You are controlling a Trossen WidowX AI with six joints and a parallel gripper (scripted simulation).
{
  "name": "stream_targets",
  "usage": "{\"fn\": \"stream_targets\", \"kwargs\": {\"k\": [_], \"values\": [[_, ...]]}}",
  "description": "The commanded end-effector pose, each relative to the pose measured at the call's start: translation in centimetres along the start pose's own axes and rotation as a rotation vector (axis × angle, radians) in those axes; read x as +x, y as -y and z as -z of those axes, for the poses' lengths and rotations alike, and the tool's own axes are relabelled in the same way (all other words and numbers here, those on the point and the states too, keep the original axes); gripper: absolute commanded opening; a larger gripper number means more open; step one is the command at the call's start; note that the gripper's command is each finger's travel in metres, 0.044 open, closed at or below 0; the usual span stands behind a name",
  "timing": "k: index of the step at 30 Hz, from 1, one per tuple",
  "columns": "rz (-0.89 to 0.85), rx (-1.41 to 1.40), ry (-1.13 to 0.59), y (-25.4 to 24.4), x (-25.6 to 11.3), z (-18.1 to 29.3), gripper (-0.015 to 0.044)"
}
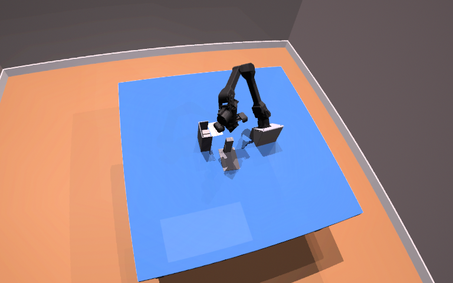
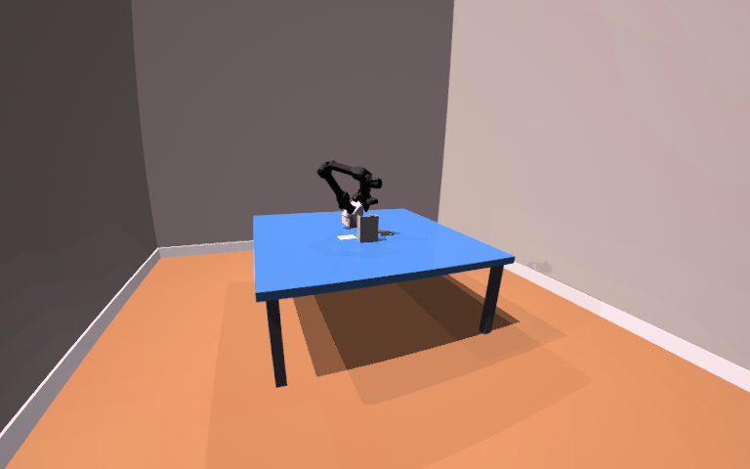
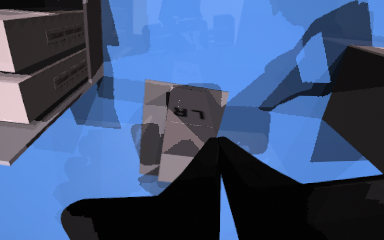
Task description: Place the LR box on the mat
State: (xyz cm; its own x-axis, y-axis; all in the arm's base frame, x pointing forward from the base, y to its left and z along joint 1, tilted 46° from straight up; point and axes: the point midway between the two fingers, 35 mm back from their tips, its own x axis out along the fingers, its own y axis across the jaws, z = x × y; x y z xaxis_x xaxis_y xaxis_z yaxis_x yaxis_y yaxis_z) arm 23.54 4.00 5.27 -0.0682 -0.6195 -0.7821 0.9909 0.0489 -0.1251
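In the top view, the bin (image 1: 205, 143) (image 2: 367, 230) (image 3: 95, 45) is at 10 o'clock from the grey mat (image 1: 232, 164) (image 3: 151, 102), with 2 boxes (image 1: 206, 132) (image 3: 42, 42) in it; their small print is unreadable. A white sheet (image 1: 213, 129) (image 2: 347, 236) lies at the bin's 2 o'clock on the blue worktop (image 1: 284, 200) (image 2: 310, 265). The LR box (image 1: 228, 145) (image 3: 188, 131) looks upright at the mat's 12 o'clock end, "LR" readable on a side face. Above it, the tool (image 1: 232, 129) (image 2: 365, 208) (image 3: 217, 144) is fully closed, gripping nothing. The arm's base (image 1: 268, 137) (image 2: 348, 222) is at the mat's 2 o'clock.
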Motion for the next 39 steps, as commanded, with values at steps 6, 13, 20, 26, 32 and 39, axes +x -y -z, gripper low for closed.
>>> {"fn": "stream_targets", "kwargs": {"k": [6, 13, 20, 26, 32, 39], "values": [[-0.043, 0.195, 0.085, -0.6, -0.6, 0.6, 0.0], [-0.071, 0.292, 0.124, -0.8, -0.9, 0.9, 0.0], [-0.072, 0.292, 0.123, -1.2, 2.9, 0.5, 0.0], [-0.072, 0.293, 0.126, -1.1, 5.1, 0.1, 0.0], [-0.072, 0.293, 0.125, -1.3, 5.1, 0.6, 0.0], [-0.072, 0.293, 0.124, -1.7, 5.2, 1.7, 0.0]]}}
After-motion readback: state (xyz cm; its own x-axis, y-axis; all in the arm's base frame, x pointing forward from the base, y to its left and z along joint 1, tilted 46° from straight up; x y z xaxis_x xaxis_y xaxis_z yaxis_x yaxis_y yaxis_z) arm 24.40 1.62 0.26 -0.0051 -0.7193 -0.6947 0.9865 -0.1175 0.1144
